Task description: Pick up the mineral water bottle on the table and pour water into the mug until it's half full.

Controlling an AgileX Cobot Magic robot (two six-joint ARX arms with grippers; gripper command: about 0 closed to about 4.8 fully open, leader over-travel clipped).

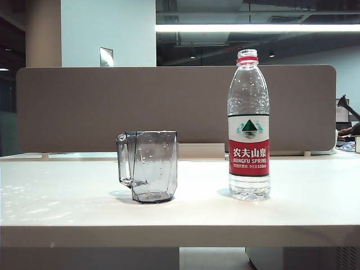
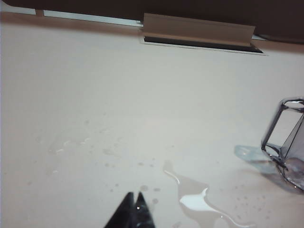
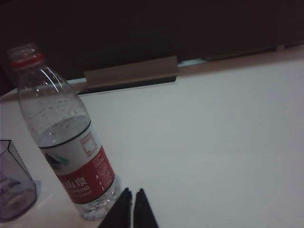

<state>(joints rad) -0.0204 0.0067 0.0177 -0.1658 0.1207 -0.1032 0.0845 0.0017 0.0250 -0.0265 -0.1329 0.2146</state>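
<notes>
two dark fingertip pairs are all that shows of the arms, each cut off by its wrist picture's edge. the left claw has its tips drawn together, hanging over bare tabletop with nothing between them. the right claw has its tips pressed together too, above the table well short of the mineral water bottle and holding nothing. neither arm appears in the exterior view.

the bottle stands upright toward the right end of the tabletop, nearer the front edge than the back; no cap can be made out above its red neck ring. water fills it to just above the label. the mug stands well apart from it, around the middle, handle turned to the left end; whether it holds any water is hard to tell. in the left wrist view only its handle and one corner show.

a puddle and scattered droplets lie on the white surface between the left claw and the mug. a grey-brown partition rises along the back edge, with a slot cover at its foot. behind it, a dim office ceiling with one long strip light.
</notes>
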